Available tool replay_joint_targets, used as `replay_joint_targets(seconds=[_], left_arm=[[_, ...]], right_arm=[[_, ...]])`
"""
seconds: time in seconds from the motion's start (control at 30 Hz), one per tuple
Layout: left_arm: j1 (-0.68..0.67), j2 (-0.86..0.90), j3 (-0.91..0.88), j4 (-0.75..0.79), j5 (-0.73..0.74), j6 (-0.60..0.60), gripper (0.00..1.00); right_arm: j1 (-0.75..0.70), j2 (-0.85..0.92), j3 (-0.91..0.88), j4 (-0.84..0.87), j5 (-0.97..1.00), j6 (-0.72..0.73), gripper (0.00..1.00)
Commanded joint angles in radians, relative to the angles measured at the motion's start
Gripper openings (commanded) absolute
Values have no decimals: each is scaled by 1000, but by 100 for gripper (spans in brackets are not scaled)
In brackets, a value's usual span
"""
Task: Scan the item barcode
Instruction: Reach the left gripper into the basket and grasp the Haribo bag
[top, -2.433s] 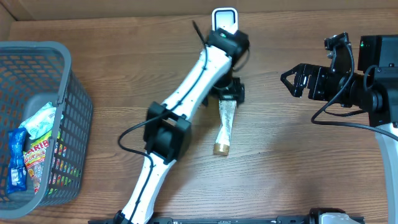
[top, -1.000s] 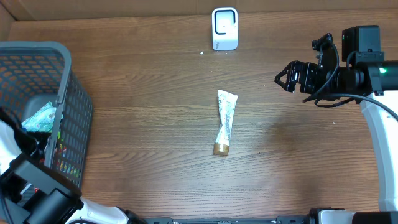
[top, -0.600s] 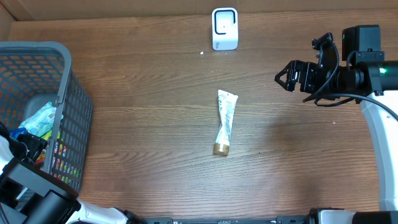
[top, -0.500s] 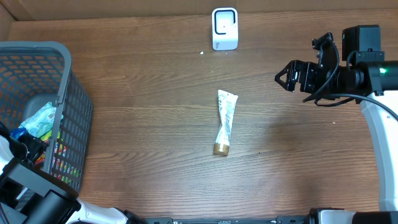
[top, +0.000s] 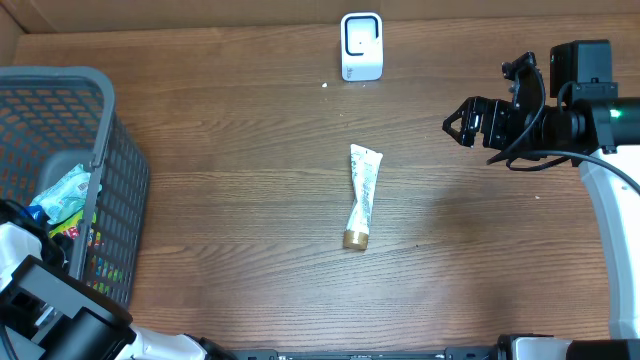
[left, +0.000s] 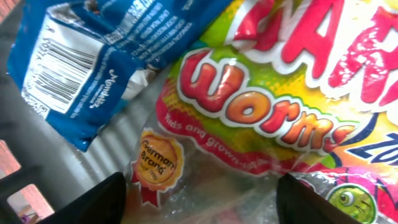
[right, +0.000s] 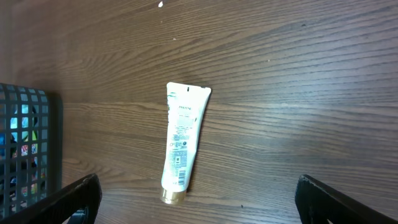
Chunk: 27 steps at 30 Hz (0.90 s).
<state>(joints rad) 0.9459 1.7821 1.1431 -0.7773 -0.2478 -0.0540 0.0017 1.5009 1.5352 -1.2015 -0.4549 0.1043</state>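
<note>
The left gripper (left: 205, 202) is down in the grey plastic mesh basket (top: 112, 120). Its jaws stand apart over the colourful gummy worms bag (left: 280, 93), and I cannot tell if they touch it. A blue packet (left: 74, 56) with a printed barcode lies just beside the bag. The right gripper (top: 455, 124) is wide open and empty above the brown wooden table (top: 220, 120). The white toothpaste tube (top: 362, 195) lies in the middle of the table, well apart from the white box-shaped scanner (top: 361, 45).

Even bright light, faint shadows, left wrist close-up slightly soft

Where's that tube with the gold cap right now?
From overhead, the tube lies flat mid-table, gold cap toward the near edge, in line with the white scanner at the far edge, well right of the grey basket.
</note>
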Motion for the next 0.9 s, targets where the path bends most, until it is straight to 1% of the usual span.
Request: replay_joint_targets(seconds=[0.0,0.03,0.07,0.2,0.23,0.37,0.43,0.5,0.6,0.73,0.87], left_arm=[[2,29,-42,23,41,6,25],[2,29,-42,23,55,6,13],[2,29,-42,23,78,6,4],[2,29,-42,19,229,6,4],[2,28,-41,18,304,8,4],[2,14,-9,-9,475,17,4],[2,-2,32,-53,502,17,4],[2,-32,120,-142,502,13,4],[2,-77,224,-218,500,-8,4],[2,-168,308,-251,501,-29,4],[2,-223,308,-247,500,-33,4]], right_arm=[[5,-6,23,2,9,-4,100],[5,-6,23,2,9,-4,100],[5,-6,23,2,9,-4,100],[5,-6,23,2,9,-4,100],[5,-6,23,3,9,-4,100],[5,-6,23,2,9,-4,100],[5,-6,23,3,9,-4,100],[5,-6,23,2,9,-4,100],[5,-6,23,1,9,-4,100],[5,-6,23,-1,9,-3,100],[5,-6,23,-2,9,-3,100]])
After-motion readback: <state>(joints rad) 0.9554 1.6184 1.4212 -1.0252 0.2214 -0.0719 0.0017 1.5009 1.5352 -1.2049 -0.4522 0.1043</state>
